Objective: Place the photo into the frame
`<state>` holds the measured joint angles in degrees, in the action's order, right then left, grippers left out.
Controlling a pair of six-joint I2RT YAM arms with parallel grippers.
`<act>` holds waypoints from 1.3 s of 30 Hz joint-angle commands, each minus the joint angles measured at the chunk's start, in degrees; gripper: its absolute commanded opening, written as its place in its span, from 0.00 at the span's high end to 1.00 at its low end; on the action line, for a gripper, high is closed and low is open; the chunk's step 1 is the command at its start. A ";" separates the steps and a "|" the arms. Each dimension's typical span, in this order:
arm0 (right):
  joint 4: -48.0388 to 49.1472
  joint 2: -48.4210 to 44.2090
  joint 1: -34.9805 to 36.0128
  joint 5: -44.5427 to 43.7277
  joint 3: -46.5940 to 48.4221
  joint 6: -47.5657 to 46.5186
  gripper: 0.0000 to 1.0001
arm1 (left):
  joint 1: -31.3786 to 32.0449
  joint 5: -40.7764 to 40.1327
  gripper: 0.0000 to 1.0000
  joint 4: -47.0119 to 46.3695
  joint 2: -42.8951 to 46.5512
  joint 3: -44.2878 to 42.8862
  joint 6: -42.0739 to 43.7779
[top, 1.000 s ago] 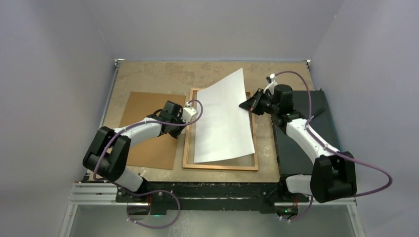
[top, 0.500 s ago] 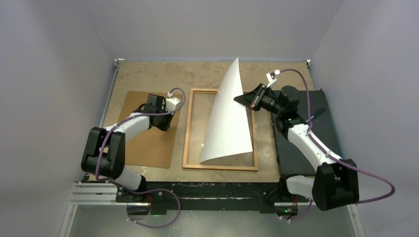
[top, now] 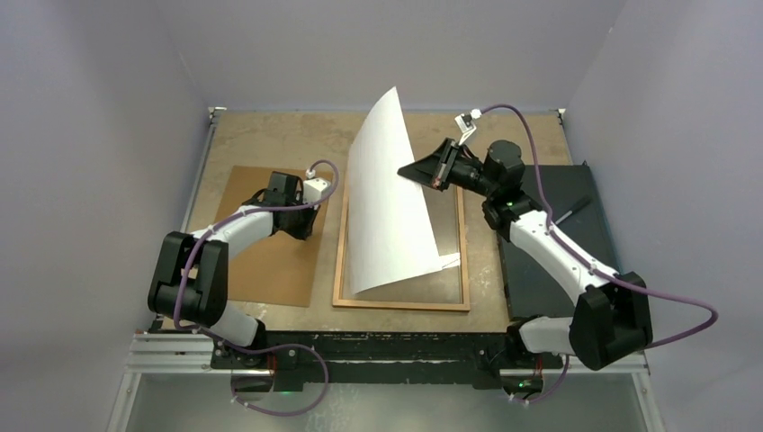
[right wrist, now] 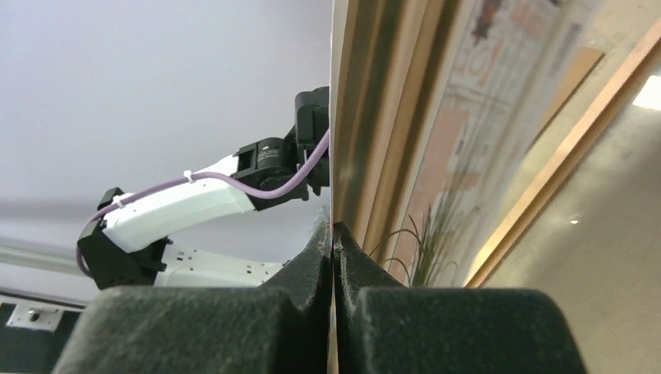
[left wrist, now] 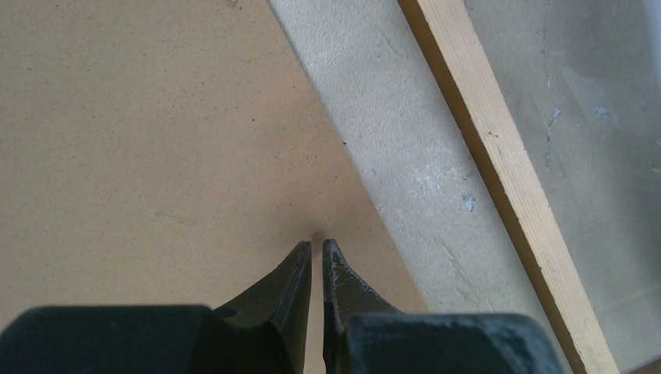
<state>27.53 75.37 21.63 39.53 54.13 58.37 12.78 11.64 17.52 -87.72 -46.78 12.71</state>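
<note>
Right gripper pinches the far right edge of the large thin white-backed photo, which stands steeply, left edge down along the left rail of the thin orange-brown wooden frame. Left gripper, nearly closed and empty, hovers over the flat brown board to the left.

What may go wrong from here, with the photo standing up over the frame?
1. The right hand pinches the photo at one edge only. The sheet stands steep and curved, so it may slip or crease.
2. Its low edge rests inside the frame, along the left rail, but it may settle crooked.
3. The left hand hovers empty over the brown board, so nothing steadies the free side.
</note>
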 commanded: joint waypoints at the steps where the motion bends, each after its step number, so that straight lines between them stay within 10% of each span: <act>1: -1.19 -1.92 -0.97 -3.04 -3.13 -3.19 1.00 | -0.11 1.28 0.92 -0.20 1.60 -1.48 -0.56; 39: -24.26 0.60 -6.93 -23.52 -8.61 -25.73 1.00 | 0.01 1.41 0.94 0.00 2.24 -0.73 0.70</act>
<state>6.83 77.49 15.33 18.92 43.24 36.16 12.80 11.84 17.72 -87.72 -46.76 12.91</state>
